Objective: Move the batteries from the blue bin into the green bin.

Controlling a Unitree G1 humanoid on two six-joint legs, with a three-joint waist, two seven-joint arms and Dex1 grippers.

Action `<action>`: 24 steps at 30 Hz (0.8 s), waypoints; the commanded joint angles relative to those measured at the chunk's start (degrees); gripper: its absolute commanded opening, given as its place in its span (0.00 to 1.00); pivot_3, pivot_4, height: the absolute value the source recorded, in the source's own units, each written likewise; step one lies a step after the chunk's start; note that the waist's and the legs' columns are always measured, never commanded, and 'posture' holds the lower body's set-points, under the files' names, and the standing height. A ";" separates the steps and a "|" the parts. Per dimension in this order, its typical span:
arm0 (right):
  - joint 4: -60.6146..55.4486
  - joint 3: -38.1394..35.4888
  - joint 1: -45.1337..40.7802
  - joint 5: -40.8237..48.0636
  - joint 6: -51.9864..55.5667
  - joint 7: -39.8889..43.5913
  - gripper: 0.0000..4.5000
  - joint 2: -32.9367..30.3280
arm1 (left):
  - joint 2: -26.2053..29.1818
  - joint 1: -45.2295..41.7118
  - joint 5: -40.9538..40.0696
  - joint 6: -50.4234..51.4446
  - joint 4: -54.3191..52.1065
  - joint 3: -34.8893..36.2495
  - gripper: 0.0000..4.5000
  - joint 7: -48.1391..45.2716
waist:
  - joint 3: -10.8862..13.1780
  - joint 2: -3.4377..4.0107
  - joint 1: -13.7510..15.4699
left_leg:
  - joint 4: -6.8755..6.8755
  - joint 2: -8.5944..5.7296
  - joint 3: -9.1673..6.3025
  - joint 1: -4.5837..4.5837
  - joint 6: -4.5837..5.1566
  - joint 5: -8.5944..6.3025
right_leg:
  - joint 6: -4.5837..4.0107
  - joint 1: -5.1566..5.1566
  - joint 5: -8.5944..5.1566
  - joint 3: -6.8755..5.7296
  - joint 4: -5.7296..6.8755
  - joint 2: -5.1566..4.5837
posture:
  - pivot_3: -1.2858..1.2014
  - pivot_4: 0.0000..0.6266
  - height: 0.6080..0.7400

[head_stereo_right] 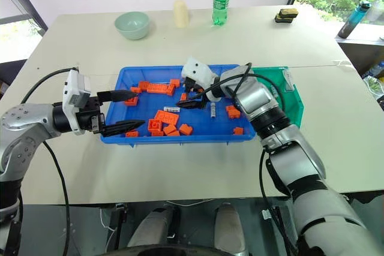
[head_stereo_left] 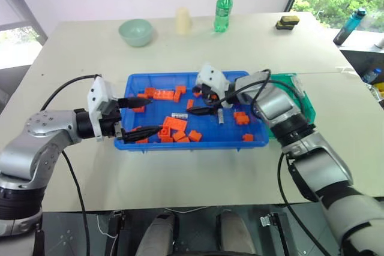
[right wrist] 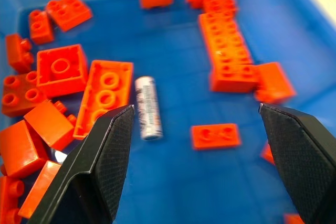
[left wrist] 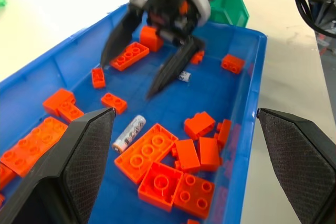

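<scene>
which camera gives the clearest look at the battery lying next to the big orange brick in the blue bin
The right wrist view: the battery lies large and unobstructed between the open right hand's fingers, beside the big orange brick. The left wrist view shows it smaller, partly tucked against the brick. In the head views it is a tiny silver sliver in the blue bin.

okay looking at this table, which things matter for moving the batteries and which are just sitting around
Part of the job: small silver-grey cylindrical batteries, wide shallow blue plastic bin, small deep teal-green plastic bin, open right gripper.

Just lying about: orange toy bricks, pale green bowl, green plastic bottle, cream cup.
</scene>
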 commanded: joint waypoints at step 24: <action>3.31 -2.96 2.90 -4.22 -1.13 5.28 0.05 6.80 | 0.58 0.00 -0.93 -0.94 -1.59 2.60 1.00 1.99 | 0.00 0.00 0.03 | 0.02 -0.02 -0.04 0.02 -0.01 0.00 | 0.00 0.04 0.00 0.00 0.01 0.00 | 0.52 0.24 0.90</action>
